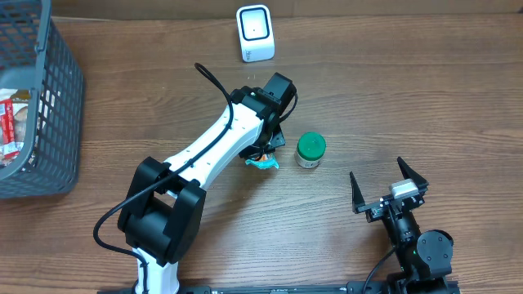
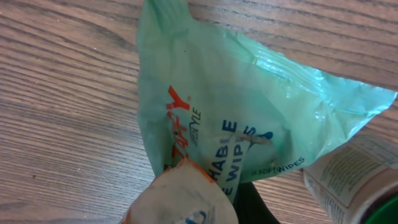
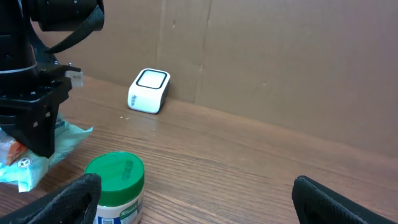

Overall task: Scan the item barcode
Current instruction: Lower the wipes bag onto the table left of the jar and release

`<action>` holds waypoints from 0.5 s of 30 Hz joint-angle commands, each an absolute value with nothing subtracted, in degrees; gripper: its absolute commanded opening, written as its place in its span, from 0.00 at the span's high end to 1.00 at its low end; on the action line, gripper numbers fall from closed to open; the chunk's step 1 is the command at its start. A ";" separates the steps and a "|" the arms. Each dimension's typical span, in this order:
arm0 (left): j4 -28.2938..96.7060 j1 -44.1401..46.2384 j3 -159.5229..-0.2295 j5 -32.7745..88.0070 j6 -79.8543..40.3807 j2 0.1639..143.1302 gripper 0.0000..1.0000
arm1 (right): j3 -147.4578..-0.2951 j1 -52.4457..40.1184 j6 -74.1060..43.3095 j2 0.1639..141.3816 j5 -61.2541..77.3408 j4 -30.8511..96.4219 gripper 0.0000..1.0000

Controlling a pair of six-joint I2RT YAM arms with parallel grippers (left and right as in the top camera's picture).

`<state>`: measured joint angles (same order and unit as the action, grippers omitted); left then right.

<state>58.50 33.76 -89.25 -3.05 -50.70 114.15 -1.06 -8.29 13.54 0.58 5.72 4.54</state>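
A pale green wipes packet [image 2: 249,106] with blue and orange print is held above the wooden table by my left gripper [image 2: 239,200], which is shut on its near end. Overhead, the left gripper [image 1: 263,151] covers most of the packet [image 1: 265,163]. The white barcode scanner [image 1: 255,33] stands at the far edge, window up, well apart from the packet. It shows in the right wrist view as the scanner [image 3: 149,91] too. My right gripper [image 1: 389,189] rests at the front right, open and empty. No barcode shows on the packet.
A green-lidded jar [image 1: 310,150] stands just right of the packet, and the right wrist sees this jar [image 3: 116,186] close by its left finger. A grey wire basket [image 1: 57,106] with packaged goods sits at the left edge. A cardboard wall [image 3: 280,56] backs the table.
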 commanded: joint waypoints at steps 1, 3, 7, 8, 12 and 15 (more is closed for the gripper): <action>57.95 33.85 -88.75 -3.18 -51.48 113.23 0.96 | -0.45 -8.27 13.56 0.16 5.65 4.27 0.00; 57.67 33.85 -88.20 -3.29 -51.48 113.23 0.96 | -0.45 -8.29 13.56 0.16 5.65 4.27 0.00; 56.42 33.85 -86.98 -3.38 -51.48 113.23 0.88 | -0.45 -8.27 13.56 0.16 5.65 4.27 0.00; 56.25 33.85 -86.98 -3.38 -51.46 113.23 0.67 | -0.45 -8.29 13.56 0.16 5.65 4.27 0.00; 56.42 33.85 -86.98 -3.09 -51.40 113.23 0.02 | -0.45 -8.27 13.56 0.16 5.63 4.27 0.00; 56.55 33.85 -86.98 -2.92 -51.13 113.25 0.00 | -0.45 -8.27 13.56 0.16 5.65 4.27 0.00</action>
<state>56.38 33.76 -87.50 -3.05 -51.09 114.15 -1.06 -8.29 13.52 0.58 5.72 4.54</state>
